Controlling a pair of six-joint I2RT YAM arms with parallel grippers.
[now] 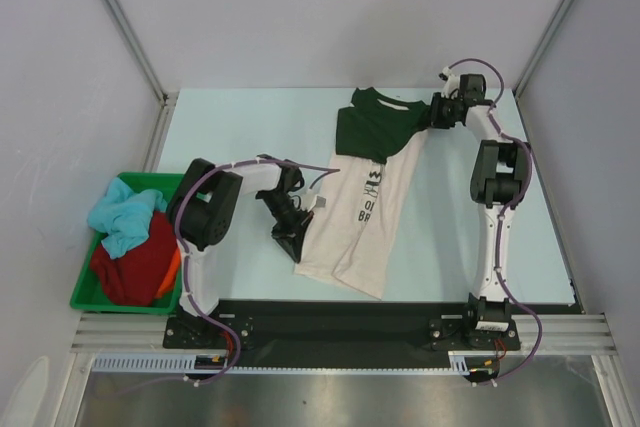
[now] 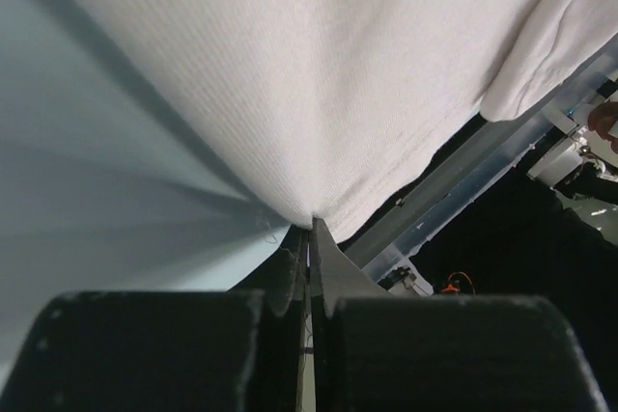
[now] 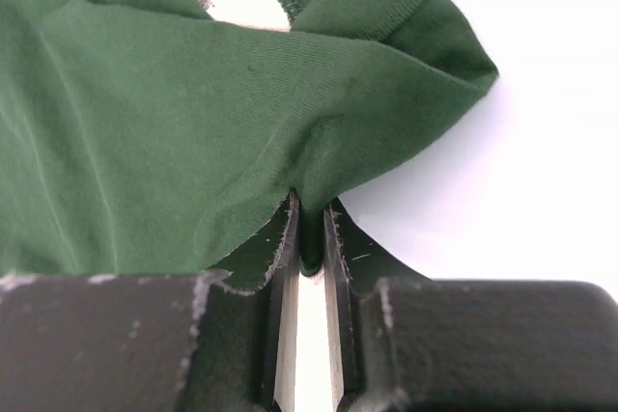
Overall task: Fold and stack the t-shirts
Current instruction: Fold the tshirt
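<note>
A cream t-shirt (image 1: pixel 352 232) with black lettering lies lengthwise on the table. Its far end is dark green. My left gripper (image 1: pixel 297 248) is shut on the cream t-shirt's (image 2: pixel 319 74) near left hem, with the cloth pinched at the tips of my left gripper (image 2: pixel 312 226). At the far right, my right gripper (image 1: pixel 432 113) is shut on the right edge of the t-shirt's dark green part. A fold of green cloth sits between the fingers of my right gripper (image 3: pixel 311 214).
A green bin (image 1: pixel 88 292) at the left table edge holds light blue (image 1: pixel 125 217), dark red (image 1: pixel 135 269) and orange (image 1: pixel 172 267) shirts. The pale blue table (image 1: pixel 230 137) ends in a black front rail (image 1: pixel 330 317). White walls close in on three sides.
</note>
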